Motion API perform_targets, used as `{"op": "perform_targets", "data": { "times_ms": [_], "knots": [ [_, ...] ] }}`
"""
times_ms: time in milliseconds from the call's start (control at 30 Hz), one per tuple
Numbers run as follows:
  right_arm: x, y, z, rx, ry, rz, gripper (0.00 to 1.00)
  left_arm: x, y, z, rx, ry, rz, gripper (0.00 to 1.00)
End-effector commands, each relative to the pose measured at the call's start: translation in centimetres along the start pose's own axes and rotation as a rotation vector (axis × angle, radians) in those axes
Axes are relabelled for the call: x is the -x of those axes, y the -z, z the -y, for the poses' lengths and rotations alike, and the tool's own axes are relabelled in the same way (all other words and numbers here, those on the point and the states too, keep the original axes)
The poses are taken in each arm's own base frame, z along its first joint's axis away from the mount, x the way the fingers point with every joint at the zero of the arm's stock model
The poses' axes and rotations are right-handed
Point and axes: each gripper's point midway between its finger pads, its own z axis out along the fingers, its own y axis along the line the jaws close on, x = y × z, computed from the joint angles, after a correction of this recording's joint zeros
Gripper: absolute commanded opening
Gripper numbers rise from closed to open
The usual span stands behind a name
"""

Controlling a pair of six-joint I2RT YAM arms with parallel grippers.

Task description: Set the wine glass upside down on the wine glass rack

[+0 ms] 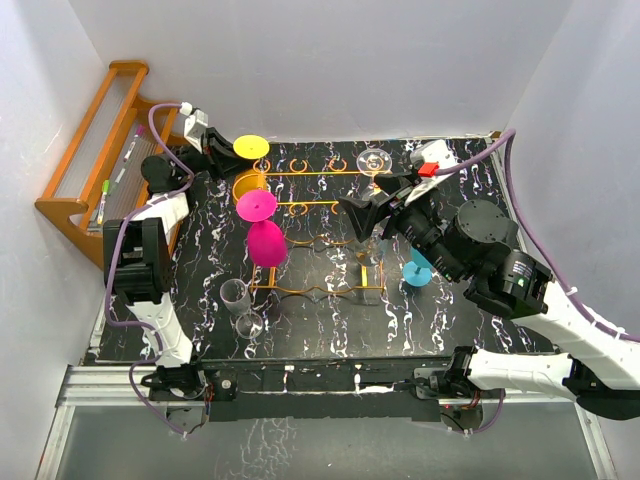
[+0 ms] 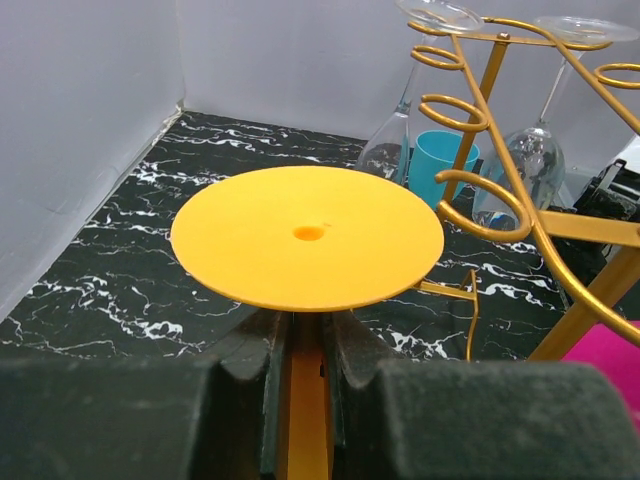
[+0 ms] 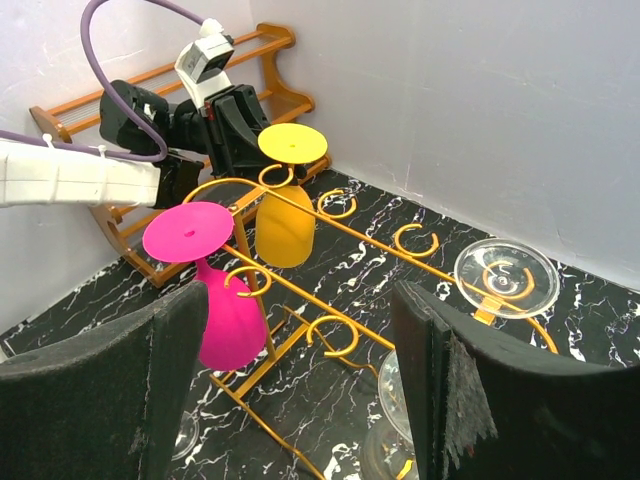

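- White walls (image 1: 330, 60) close in a black marbled table (image 1: 330, 320); the gold wire rack (image 1: 320, 175) stands mid-table, and a wooden rack (image 1: 90, 160) leans in the far-left corner.
- The yellow glass (image 1: 251, 147) is upside down at the rack's far-left end, foot up and flat, bowl hanging below the frame. Judging from that, the foot is meant to rest on a loop with the stem slid into the loop's gap.
- From the right wrist view a loop sits just under the foot, beside the stem. I cannot tell whether the stem is fully seated in it.
- My left gripper (image 1: 225, 155) is nearly closed, its pads pinching the yellow glass's stem just below the foot. I hold it there so the foot stays level and clear of my fingers (image 2: 250, 380).
- A pink glass (image 1: 265, 240) hangs the same way one loop nearer, close to the yellow bowl. A clear glass (image 1: 374, 160) hangs at the far-right end.
- A teal cup (image 1: 418, 270) stands on the table near the rack's right side.
- My right gripper (image 1: 375, 215) hovers above the right end of the rack, its jaws spread wide. It holds nothing and touches nothing.
- I judge the step to be the seating itself; letting go before the foot bears on the wire could drop the glass.
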Motion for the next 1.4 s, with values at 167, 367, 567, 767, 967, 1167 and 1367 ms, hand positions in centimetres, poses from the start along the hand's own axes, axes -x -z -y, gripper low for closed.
{"op": "perform_targets", "data": {
  "times_ms": [167,367,567,767,967,1167,1367],
  "knots": [
    [3.0,0.3,-0.3,0.019,-0.055,0.079,0.75,3.5,-1.8,2.1,-0.064,-0.311,0.054,0.0],
    [3.3,0.6,-0.4,0.026,-0.075,0.092,0.75,4.7,-2.1,3.2,-0.057,-0.376,0.083,0.0],
    [3.4,0.7,-0.4,0.029,-0.086,0.102,0.75,5.6,-2.0,3.9,-0.034,-0.436,0.117,0.0],
    [3.3,0.6,-0.5,0.033,-0.085,0.103,0.75,5.0,-2.1,4.7,-0.044,-0.457,0.108,0.0],
    [4.0,0.7,-0.9,0.055,-0.103,0.142,0.76,3.8,-2.4,5.9,-0.08,-0.466,0.074,0.0],
    [3.6,-0.2,-1.5,0.07,-0.102,0.129,0.76,4.0,-2.4,6.6,-0.083,-0.479,0.075,0.0],
    [3.0,-0.7,-1.4,0.047,-0.101,0.116,0.76,4.5,-2.3,7.5,-0.087,-0.506,0.078,0.0]
  ]
}}
